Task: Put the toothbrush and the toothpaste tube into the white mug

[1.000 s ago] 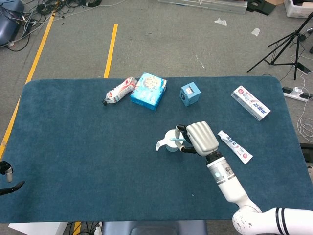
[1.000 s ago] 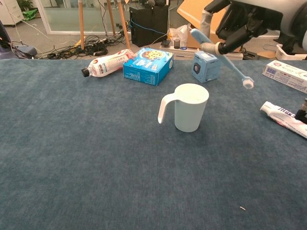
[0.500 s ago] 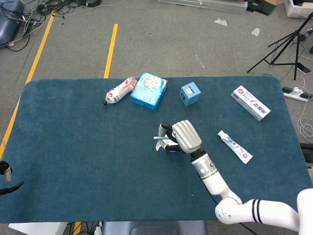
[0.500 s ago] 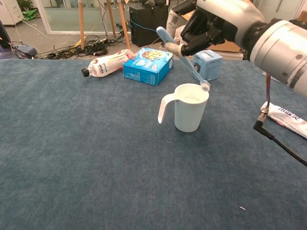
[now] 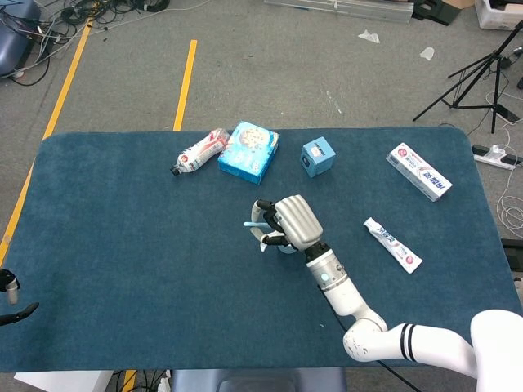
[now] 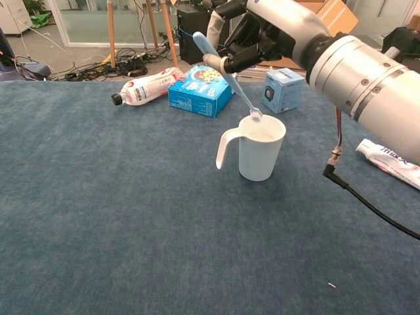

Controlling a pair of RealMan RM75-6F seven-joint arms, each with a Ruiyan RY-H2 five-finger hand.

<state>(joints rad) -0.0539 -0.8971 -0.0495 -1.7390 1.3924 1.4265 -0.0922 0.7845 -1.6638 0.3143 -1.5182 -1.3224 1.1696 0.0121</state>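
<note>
Fingers (image 6: 231,60) of the right hand (image 6: 262,29) are curled round the toothbrush (image 6: 226,73), pinching it near mid-handle; the brush slants down toward 4 o'clock in the chest view, its bristle head just at the rim of the white mug (image 6: 258,148), over the opening; the mug stands upright on the blue table (image 6: 98,216), handle toward 9 o'clock; in the head view the same hand (image 5: 292,222) covers most of the mug (image 5: 268,240); the toothpaste tube (image 5: 393,244) lies flat well apart at 3 o'clock of the mug; a toothpaste box (image 5: 418,171) lies at 2 o'clock; a small blue box (image 5: 318,156), a blue carton (image 5: 248,152) and a plastic bottle (image 5: 198,152) sit around 12 to 11 o'clock; of the left hand (image 5: 12,300) only two fingertips show at the frame's lower left, held apart.
</note>
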